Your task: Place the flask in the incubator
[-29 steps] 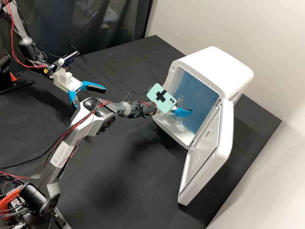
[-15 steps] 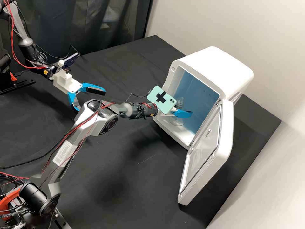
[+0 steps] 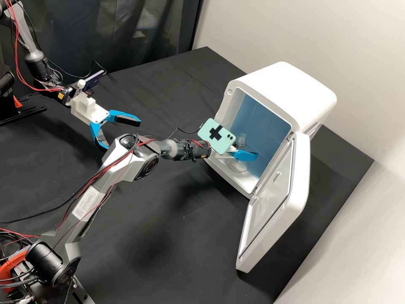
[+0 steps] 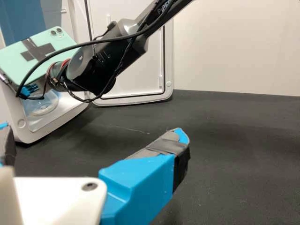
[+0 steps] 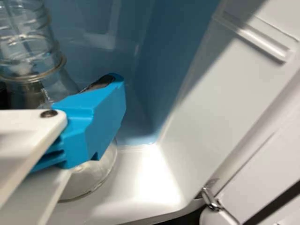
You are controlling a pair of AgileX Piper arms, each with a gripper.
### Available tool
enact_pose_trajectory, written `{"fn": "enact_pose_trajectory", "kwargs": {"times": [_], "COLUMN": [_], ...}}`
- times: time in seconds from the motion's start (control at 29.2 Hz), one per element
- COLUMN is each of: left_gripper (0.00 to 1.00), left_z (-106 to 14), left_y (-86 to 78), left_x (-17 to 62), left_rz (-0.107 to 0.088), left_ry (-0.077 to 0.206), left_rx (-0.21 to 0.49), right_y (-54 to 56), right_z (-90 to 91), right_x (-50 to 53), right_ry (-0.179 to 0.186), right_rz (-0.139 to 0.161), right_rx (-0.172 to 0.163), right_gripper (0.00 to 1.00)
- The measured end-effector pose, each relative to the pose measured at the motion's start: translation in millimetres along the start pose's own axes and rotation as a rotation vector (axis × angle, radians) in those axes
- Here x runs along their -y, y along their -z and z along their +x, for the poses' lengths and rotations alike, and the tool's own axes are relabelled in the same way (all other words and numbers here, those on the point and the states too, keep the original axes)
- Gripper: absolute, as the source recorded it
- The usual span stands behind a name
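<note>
Hold the right gripper [image 3: 242, 155] pinched on the body of the flask [image 3: 238, 165], inside the incubator [image 3: 287, 90] at 3 o'clock on the bench. Confirm the base sits flat on the white floor. Spread fingers slowly, then withdraw toward 9 o'clock, clear of the door [image 3: 274, 198]. Leave the left gripper [image 3: 112, 124], spread wide, at 10 o'clock.

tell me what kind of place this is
Probably a robotics lab: two dark grey arms with exposed wiring at a black bench, a small white incubator with its door open, and a glass flask inside it.
</note>
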Motion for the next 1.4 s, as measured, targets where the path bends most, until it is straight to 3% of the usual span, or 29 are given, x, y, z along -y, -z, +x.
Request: {"fn": "enact_pose_trajectory", "kwargs": {"times": [0.14, 0.17, 0.34, 0.89, 1.4], "left_gripper": [1.0, 1.0, 1.0, 1.0, 1.0], "left_z": [0.2, 0.2, 0.2, 0.2, 0.2], "left_y": [-0.6, -0.6, -0.6, -0.6, -0.6], "left_x": [0.1, 0.1, 0.1, 0.1, 0.1], "left_rz": [0.0, 0.0, 0.0, 0.0, 0.0], "left_ry": [0.001, 0.001, 0.001, 0.001, 0.001], "left_rx": [0.003, 0.003, 0.003, 0.003, 0.003], "right_y": [-5.9, -6.0, -8.2, -15.9, -18.2], "right_z": [2.9, 2.9, 3.7, 6.3, 6.0], "right_x": [-3.5, -3.6, -4.5, -6.9, -4.5], "right_ry": [-0.006, -0.006, -0.006, -0.002, 0.012], "right_rz": [0.004, 0.004, -0.001, 0.034, 0.041], "right_rx": [0.013, 0.014, 0.024, 0.057, 0.061], "right_gripper": [0.0, 1.0, 1.0, 1.0, 1.0]}}
